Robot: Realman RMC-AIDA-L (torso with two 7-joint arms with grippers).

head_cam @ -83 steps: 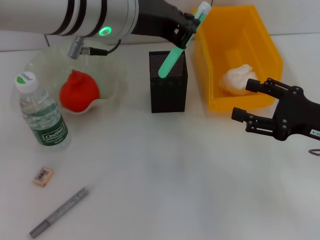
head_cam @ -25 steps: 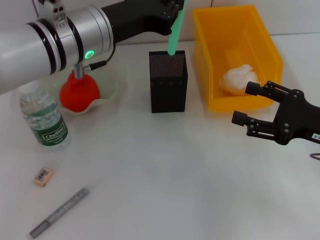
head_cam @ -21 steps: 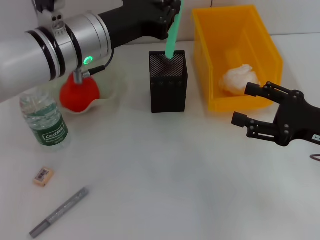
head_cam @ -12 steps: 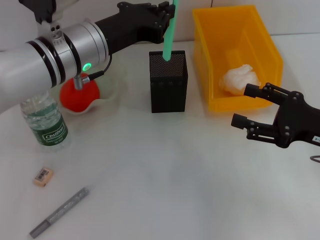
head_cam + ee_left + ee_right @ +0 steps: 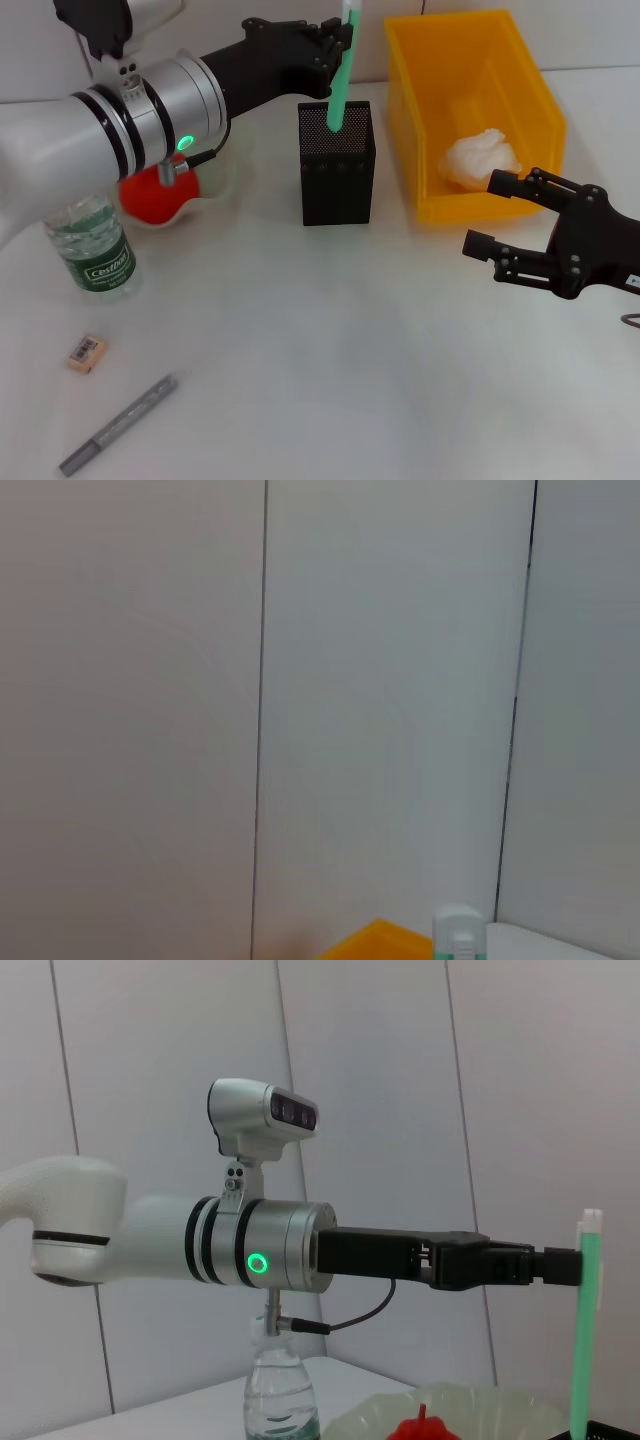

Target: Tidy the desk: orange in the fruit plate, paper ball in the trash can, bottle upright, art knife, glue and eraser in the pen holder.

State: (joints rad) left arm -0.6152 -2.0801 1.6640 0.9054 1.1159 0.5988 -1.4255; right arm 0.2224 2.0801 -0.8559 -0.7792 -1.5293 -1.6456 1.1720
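A white table (image 5: 330, 370) fills most of my head view, lit evenly with only soft shadows. Beyond its far edge stands a pale grey panelled wall (image 5: 380, 680), split by thin dark vertical seams (image 5: 263, 720). The same panelling runs behind my workspace on the left (image 5: 400, 1080).

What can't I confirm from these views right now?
- Left gripper fingers: absent from left wrist view, hard to make out in head view.
- Orange: partly covered by the left arm, head view.
- Eraser label: too small.
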